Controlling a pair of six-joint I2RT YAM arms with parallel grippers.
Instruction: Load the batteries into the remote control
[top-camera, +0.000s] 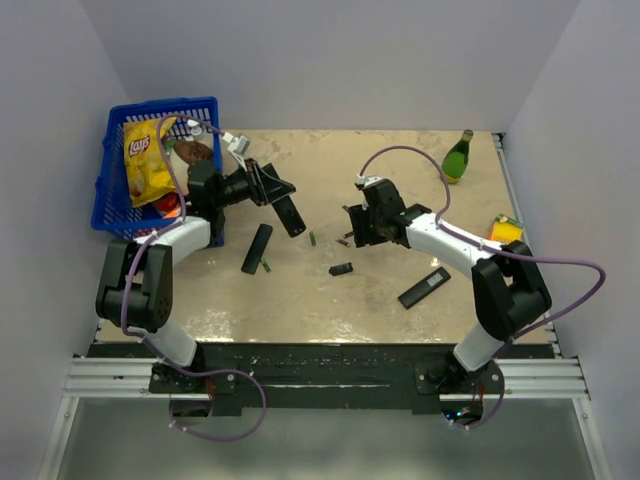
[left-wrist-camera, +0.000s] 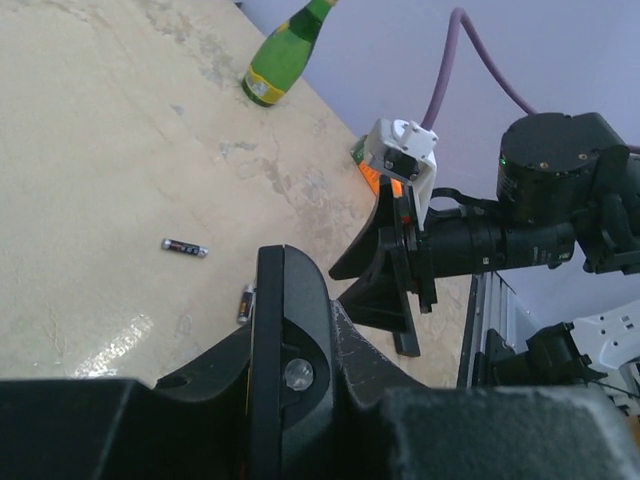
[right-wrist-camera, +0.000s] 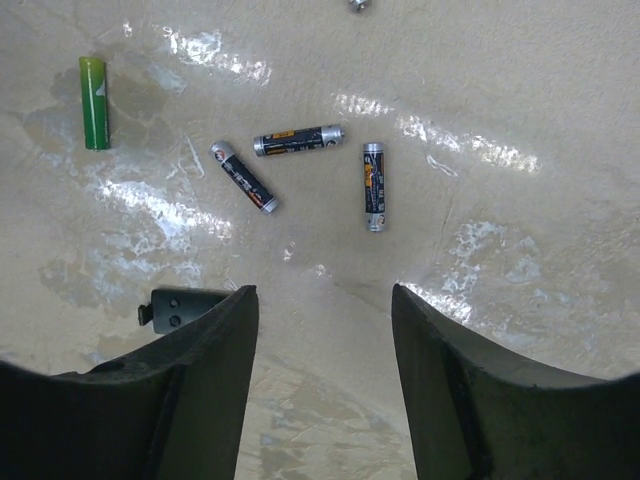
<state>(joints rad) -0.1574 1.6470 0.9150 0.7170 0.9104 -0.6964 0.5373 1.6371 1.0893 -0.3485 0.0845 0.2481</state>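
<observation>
Three batteries lie on the table beneath the right gripper, jaws spread wide. The left gripper clamps the remote control.

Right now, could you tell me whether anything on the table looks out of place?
Three batteries lie loose at differing angles by the open right gripper, a green cylinder apart from them; a small black cover lies alone nearby.
</observation>
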